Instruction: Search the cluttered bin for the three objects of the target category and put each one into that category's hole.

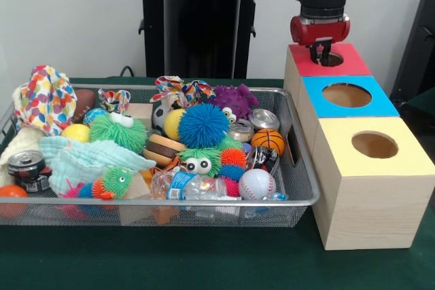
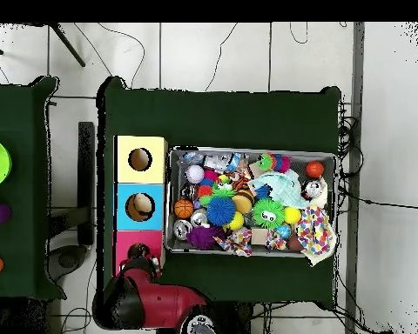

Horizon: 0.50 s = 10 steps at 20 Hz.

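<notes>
My gripper [image 1: 321, 52] hangs right over the hole of the red box [image 1: 353, 63], its tips at the rim; whether it holds anything is hidden. From overhead the gripper [image 2: 139, 253] covers that hole. Beside it stand the blue box [image 1: 380, 105] and the yellow box [image 1: 408, 157]. Something tan lies inside the hole of the blue box [image 2: 123, 206]. The wire bin [image 1: 204, 203] holds a basketball [image 1: 268, 140], a baseball [image 1: 257, 184], a blue spiky ball [image 1: 202, 125], a yellow ball [image 1: 76, 132], a tin can [image 1: 263, 119] and a water bottle [image 1: 183, 185].
Also in the bin are a green fuzzy toy [image 1: 117, 131], a purple spiky toy [image 1: 233, 100], a dark soda can [image 1: 26, 166], an orange ball [image 1: 12, 193] and patterned cloth [image 1: 45, 98]. Overhead, the bin [image 2: 252, 150] lies right of the yellow box [image 2: 125, 148].
</notes>
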Each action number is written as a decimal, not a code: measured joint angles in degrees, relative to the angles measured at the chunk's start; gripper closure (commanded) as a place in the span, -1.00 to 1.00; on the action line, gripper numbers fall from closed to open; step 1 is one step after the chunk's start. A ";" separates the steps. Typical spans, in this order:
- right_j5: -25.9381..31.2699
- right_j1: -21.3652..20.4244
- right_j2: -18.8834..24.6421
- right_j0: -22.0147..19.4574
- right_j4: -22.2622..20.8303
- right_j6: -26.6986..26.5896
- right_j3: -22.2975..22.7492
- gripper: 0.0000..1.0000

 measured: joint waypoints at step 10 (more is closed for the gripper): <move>5.66 -2.54 -1.70 1.41 1.31 0.00 -0.83 1.00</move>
